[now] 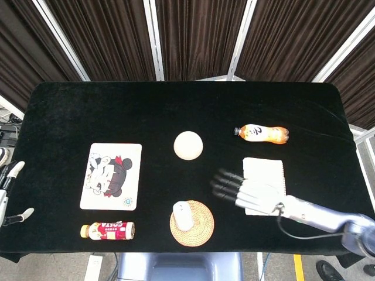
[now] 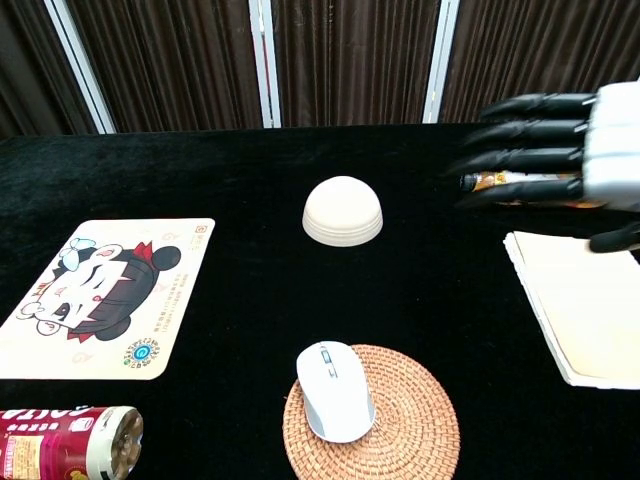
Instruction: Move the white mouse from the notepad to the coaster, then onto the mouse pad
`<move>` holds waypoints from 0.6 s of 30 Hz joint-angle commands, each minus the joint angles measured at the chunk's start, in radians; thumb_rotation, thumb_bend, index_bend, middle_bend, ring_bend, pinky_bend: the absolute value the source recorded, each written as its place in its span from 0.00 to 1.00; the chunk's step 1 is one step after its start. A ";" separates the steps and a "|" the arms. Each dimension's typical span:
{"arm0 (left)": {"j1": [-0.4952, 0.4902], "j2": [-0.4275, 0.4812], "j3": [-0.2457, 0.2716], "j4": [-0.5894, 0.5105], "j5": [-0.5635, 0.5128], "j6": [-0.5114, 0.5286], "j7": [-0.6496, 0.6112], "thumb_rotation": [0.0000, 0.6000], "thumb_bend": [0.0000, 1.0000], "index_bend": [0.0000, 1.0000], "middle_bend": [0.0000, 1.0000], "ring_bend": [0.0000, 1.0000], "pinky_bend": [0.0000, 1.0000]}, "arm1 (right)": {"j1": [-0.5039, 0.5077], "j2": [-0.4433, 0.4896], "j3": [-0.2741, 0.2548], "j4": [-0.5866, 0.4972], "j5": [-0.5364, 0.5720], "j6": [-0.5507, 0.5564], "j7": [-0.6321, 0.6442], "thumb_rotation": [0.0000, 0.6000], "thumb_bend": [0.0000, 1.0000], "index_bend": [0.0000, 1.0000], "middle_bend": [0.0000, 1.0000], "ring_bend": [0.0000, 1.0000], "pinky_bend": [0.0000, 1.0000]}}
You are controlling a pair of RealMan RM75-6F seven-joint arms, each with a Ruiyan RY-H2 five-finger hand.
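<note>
The white mouse [image 1: 183, 215] [image 2: 336, 389] lies on the left part of the round woven coaster [image 1: 199, 225] [image 2: 400, 430], near the table's front edge. Nothing touches it. My right hand [image 1: 246, 193] [image 2: 560, 150] hovers open, fingers spread and pointing left, to the right of the coaster and over the left edge of the white notepad [image 1: 266, 172] [image 2: 585, 300]. The cartoon mouse pad [image 1: 112, 175] [image 2: 100, 295] lies flat at the left. My left hand [image 1: 9, 181] shows open at the far left edge, off the table.
A white dome-shaped object [image 1: 188, 145] [image 2: 343, 210] sits mid-table behind the coaster. An orange drink bottle [image 1: 261, 133] lies at the back right. A red bottle [image 1: 108, 230] [image 2: 65, 443] lies on its side in front of the mouse pad.
</note>
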 commanded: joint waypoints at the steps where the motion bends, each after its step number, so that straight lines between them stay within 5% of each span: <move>1: -0.001 -0.012 0.006 0.023 0.036 0.013 -0.015 1.00 0.00 0.00 0.00 0.00 0.00 | -0.153 0.032 0.023 0.006 0.160 0.063 0.094 1.00 0.00 0.06 0.00 0.00 0.00; 9: -0.044 -0.057 0.022 0.084 0.147 -0.010 -0.039 1.00 0.00 0.00 0.00 0.00 0.00 | -0.422 0.086 0.071 -0.240 0.449 0.131 0.271 1.00 0.00 0.00 0.00 0.00 0.00; 18: -0.264 -0.168 -0.018 -0.022 0.293 -0.249 0.149 1.00 0.00 0.05 0.00 0.00 0.00 | -0.550 0.105 0.097 -0.390 0.524 0.153 0.340 1.00 0.00 0.00 0.00 0.00 0.00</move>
